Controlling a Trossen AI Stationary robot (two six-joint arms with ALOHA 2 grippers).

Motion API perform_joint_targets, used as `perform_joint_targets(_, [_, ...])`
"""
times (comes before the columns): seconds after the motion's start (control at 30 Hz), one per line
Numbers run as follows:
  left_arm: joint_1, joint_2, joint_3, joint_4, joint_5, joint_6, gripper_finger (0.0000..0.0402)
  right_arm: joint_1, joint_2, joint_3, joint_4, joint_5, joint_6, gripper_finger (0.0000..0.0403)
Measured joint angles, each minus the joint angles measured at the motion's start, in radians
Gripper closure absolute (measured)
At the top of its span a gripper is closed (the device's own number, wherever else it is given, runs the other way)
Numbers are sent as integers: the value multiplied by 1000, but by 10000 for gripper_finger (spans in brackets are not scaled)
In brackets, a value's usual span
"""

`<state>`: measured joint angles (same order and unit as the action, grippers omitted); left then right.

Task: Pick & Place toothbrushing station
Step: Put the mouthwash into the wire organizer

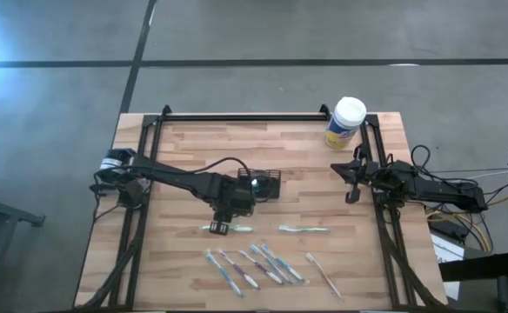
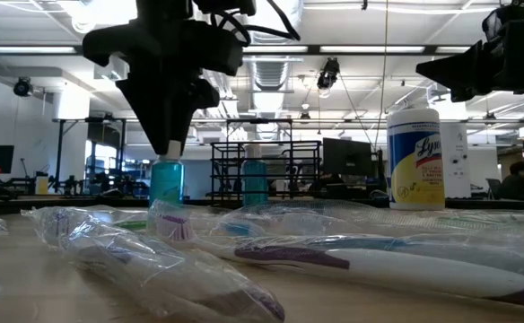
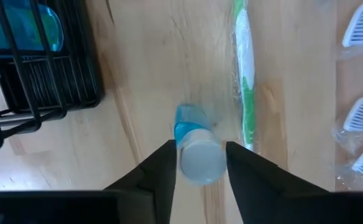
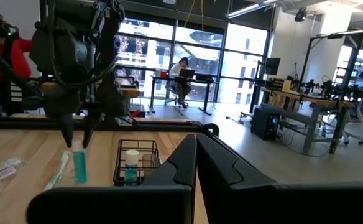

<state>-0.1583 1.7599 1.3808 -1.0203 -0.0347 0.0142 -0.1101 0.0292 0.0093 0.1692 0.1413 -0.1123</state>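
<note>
- Left gripper: reaches over the middle of the table, pointing straight down. The left wrist view shows its fingers on either side of a blue tube with a white cap, which stands upright on the wood; contact cannot be confirmed. The low view shows the same tube standing directly below the gripper.
- Basket: black wire, just behind the left gripper. The low and right wrist views show its content clearly: a second blue tube with a white cap, standing upright inside the basket.
- Toothbrushes: one green-handled brush lies just beside the left gripper, another further right. A row of wrapped brushes lies near the front edge. The low view shows their clear wrappers up close.
- Canister: white lid, yellow label, at the back right corner.
- Right gripper: waits at the right table edge, fingers pressed together.
</note>
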Motion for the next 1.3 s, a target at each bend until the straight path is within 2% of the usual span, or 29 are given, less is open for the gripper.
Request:
perform_joint_targets(0.53, [0, -16, 23, -15, 1, -125, 154, 0, -1, 0, 0, 0, 4, 394])
perform_joint_targets(0.63, [0, -26, 47, -27, 1, -192, 140, 0, -1, 0, 0, 0, 5, 394])
perform_joint_targets(0.8, [7, -31, 56, -53, 3, -514, 139, 0, -1, 0, 0, 0, 7, 394])
perform_joint_targets(0.9, [8, -31, 50, -64, 10, -641, 143, 0, -1, 0, 0, 0, 5, 394])
perform_joint_targets(1.0, [7, -30, 37, -47, -1, -693, 144, 0, -1, 0, 0, 0, 7, 394])
perform_joint_targets(1.3, [7, -30, -25, -16, -6, -724, 146, 0, -1, 0, 0, 0, 4, 394])
